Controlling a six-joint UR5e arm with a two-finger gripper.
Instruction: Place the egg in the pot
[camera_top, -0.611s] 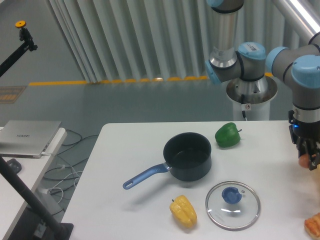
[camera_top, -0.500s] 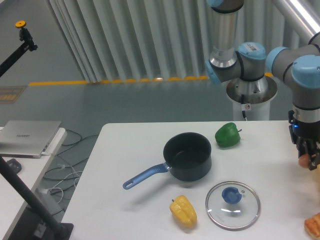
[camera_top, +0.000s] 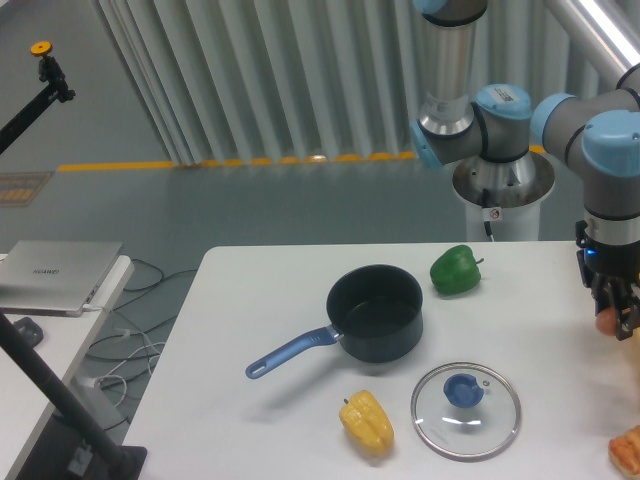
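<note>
A: Where is the egg (camera_top: 608, 320)?

B: At the right edge, mid-height, pinched between the closed-in fingers of the gripper (camera_top: 612, 322).

A: And the pot (camera_top: 376, 312)?

B: Well apart, left toward frame centre, open and upright, handle pointing lower left.

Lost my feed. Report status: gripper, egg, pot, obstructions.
Gripper shut on egg, at table's right edge. Pot open, empty, mid-table. Green pepper beside the route; glass lid lies nearer the camera.
</note>
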